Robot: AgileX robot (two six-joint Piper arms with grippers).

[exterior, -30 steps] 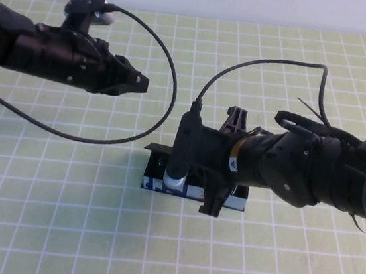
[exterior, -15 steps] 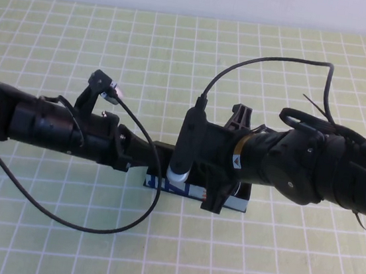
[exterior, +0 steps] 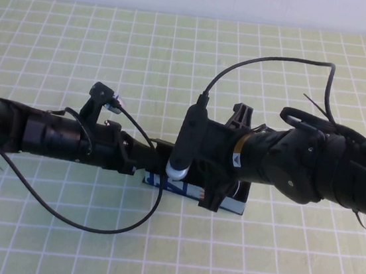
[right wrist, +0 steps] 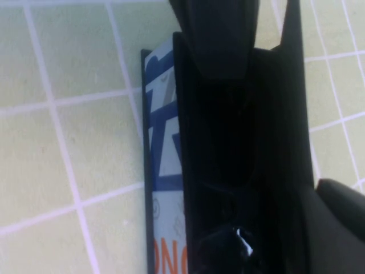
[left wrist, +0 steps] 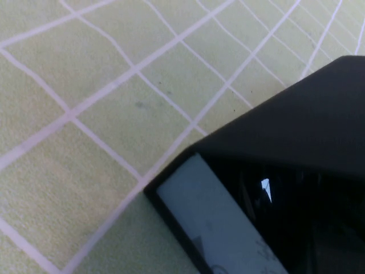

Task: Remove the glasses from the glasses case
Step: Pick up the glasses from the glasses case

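Left fingers (exterior: 157, 155) now deeper at glasses case (exterior: 193, 193)

You can't see most of the glasses case (exterior: 193, 193): both arms cover it. The left tool (exterior: 157, 155) and right tool (exterior: 212, 201) are both shut. Inside the case, the glasses blur into darkness, barely a glint.
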